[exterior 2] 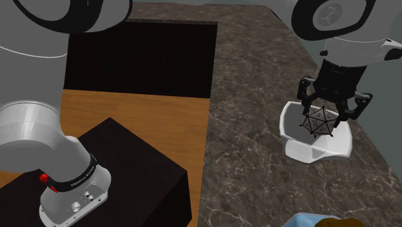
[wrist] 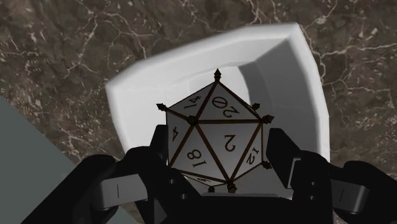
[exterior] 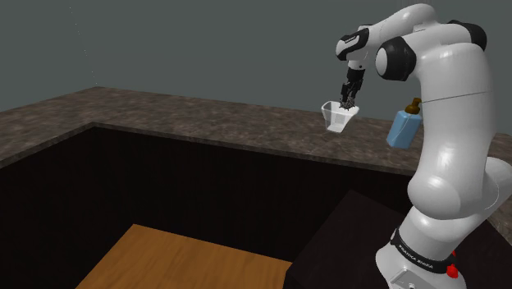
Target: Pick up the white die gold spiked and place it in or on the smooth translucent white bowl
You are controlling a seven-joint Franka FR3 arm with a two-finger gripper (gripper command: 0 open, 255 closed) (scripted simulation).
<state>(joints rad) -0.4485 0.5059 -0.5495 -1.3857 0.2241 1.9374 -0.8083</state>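
**Die over the bowl, drop to come**

And here we are at the business end! The white twenty-sided die with gold-brown edges and spiked corners (wrist: 213, 137) hangs in the air between the fingers of the all-black two-finger gripper (wrist: 216, 159), right above the hollow of the smooth white, square-shouldered bowl (wrist: 280, 57). The wrist view has one finger tight against each flank of the die, jaws spread just to its width and clasped on it, with the 20, 2 and 18 faces turned to the camera.

So the pick looks done and the carry too. What is left, by my reading, is the release, perhaps after a little lowering, because the die has not reached the bowl's floor.

In the second exterior view the bowl sits at centre right on the dark brown veined stone counter (exterior 2: 258, 77), the hand coming straight down onto it. In the shoulder view the white arm rises at the right edge, folds over at the top and points its wrist down at upper right.
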